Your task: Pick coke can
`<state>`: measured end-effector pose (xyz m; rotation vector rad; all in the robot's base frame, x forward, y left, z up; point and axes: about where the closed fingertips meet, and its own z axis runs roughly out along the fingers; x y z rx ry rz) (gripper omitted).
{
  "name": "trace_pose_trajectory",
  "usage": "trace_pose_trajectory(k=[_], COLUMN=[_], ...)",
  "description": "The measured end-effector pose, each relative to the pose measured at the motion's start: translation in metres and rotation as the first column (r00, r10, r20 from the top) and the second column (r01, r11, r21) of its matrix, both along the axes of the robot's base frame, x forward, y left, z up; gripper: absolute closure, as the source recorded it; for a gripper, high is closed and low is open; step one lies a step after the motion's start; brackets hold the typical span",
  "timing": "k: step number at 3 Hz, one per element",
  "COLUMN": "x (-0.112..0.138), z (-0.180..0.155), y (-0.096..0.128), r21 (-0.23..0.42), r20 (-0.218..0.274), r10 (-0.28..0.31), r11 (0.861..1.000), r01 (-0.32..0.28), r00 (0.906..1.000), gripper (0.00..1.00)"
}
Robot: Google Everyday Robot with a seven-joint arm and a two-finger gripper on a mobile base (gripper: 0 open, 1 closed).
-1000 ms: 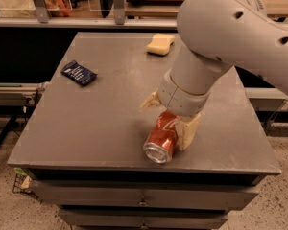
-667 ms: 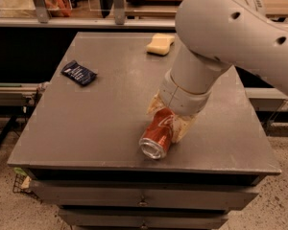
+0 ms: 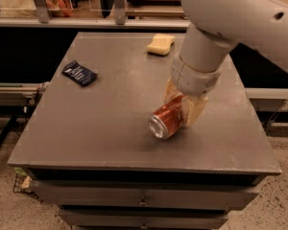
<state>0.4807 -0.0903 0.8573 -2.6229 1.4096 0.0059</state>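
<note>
The coke can (image 3: 166,120), red with a silver end facing the camera, lies on its side right of the middle of the grey table (image 3: 110,123). My gripper (image 3: 181,110) comes down from the white arm above and its tan fingers (image 3: 196,112) are closed on the can's far half. The can looks slightly tilted, its near end low by the tabletop.
A dark blue packet (image 3: 79,73) lies at the table's left. A yellow sponge (image 3: 161,44) sits at the back. The table's front edge runs just below the can. Shelving and railings stand behind the table.
The fingers have closed in on the can. The can and gripper have shifted a little up and away from the front edge.
</note>
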Motion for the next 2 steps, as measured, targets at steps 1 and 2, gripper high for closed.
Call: trace_pose_trajectory(k=[1,2], x=[0.0452,0.0477], z=[0.0481,0.0578], y=[-0.0352,-0.0333], r21=[0.138,0.15], r20=[0.006,0.03], r10=[-0.289,-0.29], r11=[0.948,0.948], r01=[0.285,0.282], r00=[0.9573,0.9566], gripper=[1.0,1.0])
